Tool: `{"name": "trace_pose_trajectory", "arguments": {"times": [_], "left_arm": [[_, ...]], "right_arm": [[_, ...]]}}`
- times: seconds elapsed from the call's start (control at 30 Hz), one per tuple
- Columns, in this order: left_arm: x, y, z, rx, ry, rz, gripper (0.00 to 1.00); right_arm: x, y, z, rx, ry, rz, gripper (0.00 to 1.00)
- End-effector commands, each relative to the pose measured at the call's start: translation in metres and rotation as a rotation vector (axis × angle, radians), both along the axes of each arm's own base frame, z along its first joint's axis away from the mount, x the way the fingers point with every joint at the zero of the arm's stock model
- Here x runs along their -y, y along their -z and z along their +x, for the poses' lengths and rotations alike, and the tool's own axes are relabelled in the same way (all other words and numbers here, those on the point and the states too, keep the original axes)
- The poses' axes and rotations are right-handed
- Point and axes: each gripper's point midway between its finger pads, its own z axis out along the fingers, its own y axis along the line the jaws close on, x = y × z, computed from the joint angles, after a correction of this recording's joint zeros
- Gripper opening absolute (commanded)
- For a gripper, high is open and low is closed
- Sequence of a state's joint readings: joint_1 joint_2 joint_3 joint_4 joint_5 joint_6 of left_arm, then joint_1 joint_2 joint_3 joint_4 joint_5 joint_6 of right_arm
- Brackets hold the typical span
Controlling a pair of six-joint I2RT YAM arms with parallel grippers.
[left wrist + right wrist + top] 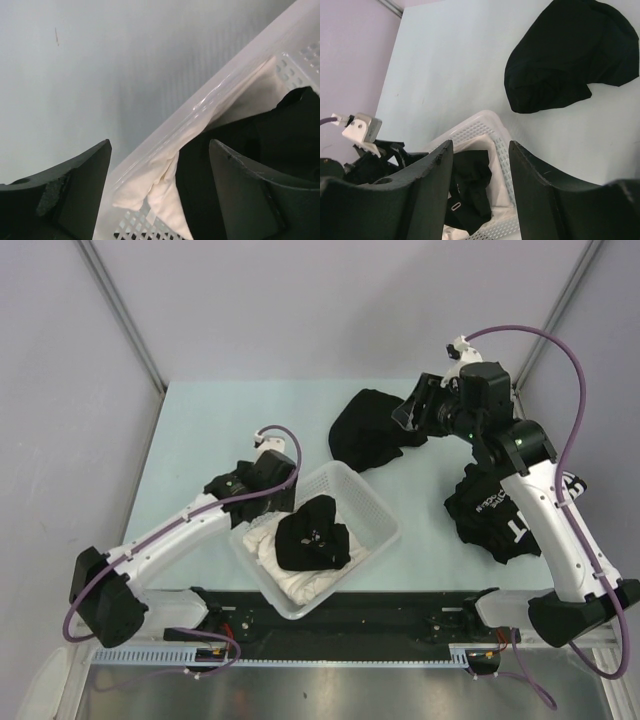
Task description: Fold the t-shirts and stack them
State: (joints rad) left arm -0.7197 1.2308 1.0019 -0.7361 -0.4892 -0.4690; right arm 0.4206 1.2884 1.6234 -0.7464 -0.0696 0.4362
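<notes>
A: While the left gripper (160, 165) hangs at the left rim of the basket (372, 498), why do its jaws stand so wide?

B: It straddles that rim, I'd say. One finger is over the table (250, 410) and the other is on the side of the black garment (312, 535), which lies on white cloth (290, 575) inside. Nothing is pinched. Wide jaws suit a reach over the rim, so I judge it is set to grip and move the basket.

A: And the dark pile beyond the basket?

B: That black heap (370, 430) sits crumpled on the far middle of the table, unfolded, with no print showing.

A: The right gripper (481, 145) is just beside it, though.

B: It is raised and tilted, with its camera looking back across the table. The jaws are partly apart with only air between them, so it holds nothing.

A: Further right?

B: The lettered shirt (500, 515) lies bunched beneath the right forearm, white letters up, also unfolded. Nothing is folded or stacked, so I'd call this an early stage. Each shirt likely needs spreading flat first.
</notes>
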Motion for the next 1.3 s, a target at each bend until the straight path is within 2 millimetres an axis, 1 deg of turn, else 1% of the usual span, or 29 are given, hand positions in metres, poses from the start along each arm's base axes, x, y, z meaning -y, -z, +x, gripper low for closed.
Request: {"name": "trace_pose_trajectory", "arguments": {"times": [0.0, 0.03, 0.07, 0.13, 0.17, 0.23, 0.27, 0.33, 0.37, 0.4, 0.43, 0.47, 0.53, 0.57, 0.63, 0.7, 0.8, 0.83, 0.9, 0.93, 1.0, 1.03, 1.07, 1.13, 1.2, 1.23, 1.27], "left_arm": [[0.021, -0.005, 0.026, 0.015, 0.059, -0.026, 0.8], [0.024, -0.005, 0.029, 0.013, 0.064, -0.025, 0.79], [0.027, 0.002, 0.031, -0.004, 0.069, -0.011, 0.78], [0.032, 0.004, 0.035, -0.013, 0.088, -0.006, 0.77], [0.034, 0.01, 0.037, -0.03, 0.096, 0.005, 0.77], [0.04, 0.013, 0.041, -0.042, 0.116, 0.009, 0.77], [0.041, 0.018, 0.043, -0.057, 0.121, 0.021, 0.77], [0.045, 0.021, 0.047, -0.065, 0.136, 0.028, 0.75], [0.048, 0.025, 0.05, -0.07, 0.146, 0.03, 0.67], [0.05, 0.027, 0.052, -0.076, 0.16, 0.032, 0.61], [0.055, 0.026, 0.054, -0.08, 0.176, 0.016, 0.54], [0.056, 0.033, 0.057, -0.1, 0.175, 0.021, 0.39], [0.059, 0.032, 0.064, -0.105, 0.177, 0.017, 0.17], [0.057, 0.042, 0.065, -0.14, 0.174, 0.03, 0.0], [0.057, 0.043, 0.07, -0.145, 0.164, 0.035, 0.0], [0.05, 0.044, 0.077, -0.136, 0.132, 0.057, 0.0], [0.026, 0.043, 0.088, -0.136, 0.06, 0.1, 0.0], [0.011, 0.043, 0.092, -0.15, 0.023, 0.122, 0.0], [-0.01, 0.042, 0.096, -0.163, -0.023, 0.169, 0.0], [-0.027, 0.042, 0.097, -0.178, -0.061, 0.185, 0.0], [-0.05, 0.037, 0.098, -0.179, -0.121, 0.219, 0.0], [-0.068, 0.034, 0.096, -0.19, -0.166, 0.246, 0.0], [-0.079, 0.033, 0.094, -0.192, -0.2, 0.268, 0.0], [-0.105, 0.03, 0.093, -0.191, -0.274, 0.283, 0.0], [-0.119, 0.03, 0.094, -0.194, -0.321, 0.27, 0.0], [-0.131, 0.03, 0.097, -0.194, -0.358, 0.258, 0.0], [-0.137, 0.03, 0.1, -0.195, -0.375, 0.256, 0.0]], "right_arm": [[0.007, -0.009, -0.007, 0.017, -0.006, 0.007, 0.54], [0.007, -0.008, -0.008, 0.012, -0.007, 0.006, 0.54], [0.007, -0.008, -0.008, 0.012, -0.009, 0.003, 0.54], [0.008, -0.009, -0.008, 0.01, -0.011, 0.001, 0.54], [0.009, -0.009, -0.007, 0.01, -0.013, -0.002, 0.54], [0.01, -0.009, -0.008, 0.005, -0.012, -0.006, 0.54], [0.011, -0.011, -0.008, 0.011, -0.012, -0.008, 0.54], [0.013, -0.012, -0.007, 0.017, -0.01, -0.011, 0.54], [0.014, -0.011, -0.006, 0.015, -0.009, -0.013, 0.54], [0.015, -0.011, -0.006, 0.012, -0.008, -0.015, 0.54], [0.015, -0.01, -0.005, 0.01, -0.009, -0.016, 0.54], [0.016, -0.01, -0.005, 0.009, -0.007, -0.015, 0.54], [0.017, -0.008, -0.003, 0.005, -0.012, -0.018, 0.54], [0.018, -0.007, -0.002, 0.001, -0.009, -0.021, 0.54], [0.02, -0.008, -0.001, 0.002, -0.009, -0.018, 0.54], [0.02, -0.008, 0.0, 0.002, -0.015, -0.02, 0.54], [0.023, -0.007, 0.003, -0.002, -0.012, -0.02, 0.54], [0.025, -0.007, 0.004, -0.004, -0.008, -0.021, 0.54], [0.026, -0.006, 0.006, -0.008, -0.014, -0.022, 0.54], [0.026, -0.006, 0.007, -0.007, -0.017, -0.022, 0.54], [0.028, -0.006, 0.01, -0.011, -0.019, -0.019, 0.54], [0.028, -0.005, 0.011, -0.013, -0.022, -0.02, 0.54], [0.028, -0.008, 0.012, -0.008, -0.027, -0.013, 0.54], [0.027, -0.004, 0.017, -0.017, -0.032, -0.017, 0.54], [0.025, -0.005, 0.019, -0.017, -0.049, -0.011, 0.54], [0.024, -0.002, 0.021, -0.026, -0.053, -0.012, 0.54], [0.024, -0.001, 0.022, -0.027, -0.057, -0.012, 0.54]]}}
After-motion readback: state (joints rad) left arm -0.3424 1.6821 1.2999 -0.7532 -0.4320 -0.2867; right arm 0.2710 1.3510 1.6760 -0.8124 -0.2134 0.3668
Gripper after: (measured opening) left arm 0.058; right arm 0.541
